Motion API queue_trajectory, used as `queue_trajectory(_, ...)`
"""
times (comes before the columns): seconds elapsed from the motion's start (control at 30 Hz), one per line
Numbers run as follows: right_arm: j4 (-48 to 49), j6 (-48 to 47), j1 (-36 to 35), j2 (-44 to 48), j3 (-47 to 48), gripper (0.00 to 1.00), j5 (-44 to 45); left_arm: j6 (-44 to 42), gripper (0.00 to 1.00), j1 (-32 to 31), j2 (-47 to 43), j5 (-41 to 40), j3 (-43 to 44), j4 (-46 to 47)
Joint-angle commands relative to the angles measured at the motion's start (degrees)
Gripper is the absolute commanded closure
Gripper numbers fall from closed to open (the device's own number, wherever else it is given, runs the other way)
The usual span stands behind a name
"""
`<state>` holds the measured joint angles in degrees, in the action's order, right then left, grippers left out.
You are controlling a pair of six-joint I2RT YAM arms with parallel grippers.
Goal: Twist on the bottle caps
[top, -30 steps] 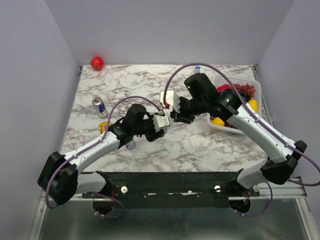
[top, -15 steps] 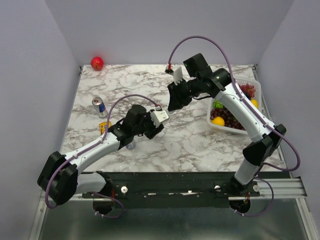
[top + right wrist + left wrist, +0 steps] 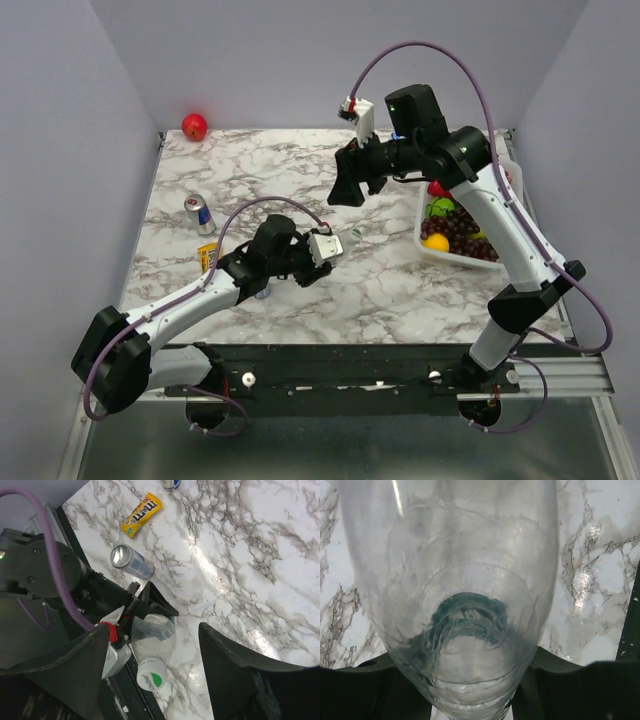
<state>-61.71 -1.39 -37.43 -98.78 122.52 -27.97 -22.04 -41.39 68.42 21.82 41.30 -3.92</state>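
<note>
Wearing a green-marked white cap (image 3: 151,676), the clear bottle (image 3: 154,634) points sideways.

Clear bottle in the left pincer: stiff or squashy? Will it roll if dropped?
Likely light: the clear bottle shows no liquid inside. Its thin transparent wall probably flexes, so the left pincer could dent it. Round and smooth, it would probably roll on the marble table.

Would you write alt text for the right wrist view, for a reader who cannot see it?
Between the dark fingers of the open, empty right gripper, the left gripper holds a clear bottle with a white, green-marked cap at its end, above a marble table. A silver can and a yellow candy packet sit beyond.
</note>
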Motion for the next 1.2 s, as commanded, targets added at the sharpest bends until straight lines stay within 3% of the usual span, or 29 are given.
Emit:
queue_trajectory(0.0,-0.3,-11.6,1.7,5.0,-1.3,0.21,-7.6,-2.6,1.00,0.5,-0.8,8.0,0.2,-4.2)
queue_trajectory(0.13,-1.5,-40.4,1.8,15.9,-13.8,0.20,-12.1,-8.5,1.00,1.5,0.3,12.8,3.9,-10.2)
queue_trajectory(0.17,-0.4,-44.3,1.8,18.0,-20.3,0.19,-12.5,-11.0,1.00,1.7,0.7,13.5,4.6,-11.6)
queue_trajectory(0.33,1.9,-64.3,0.1,27.2,-33.7,0.13,-11.5,-16.3,1.00,1.8,2.6,15.2,8.2,-18.4)
queue_trajectory(0.6,5.5,-70.9,-4.0,30.5,-39.9,0.15,-8.5,-23.7,1.00,1.7,4.2,14.7,11.3,-23.6)
queue_trajectory(0.93,1.5,-78.5,-7.2,29.4,-40.8,0.31,-8.6,-23.5,1.00,1.7,5.1,14.6,12.8,-23.3)
queue_trajectory(1.17,-0.2,-81.3,-7.4,28.4,-41.0,0.37,-8.0,-22.3,1.00,1.7,5.4,14.7,13.1,-22.5)
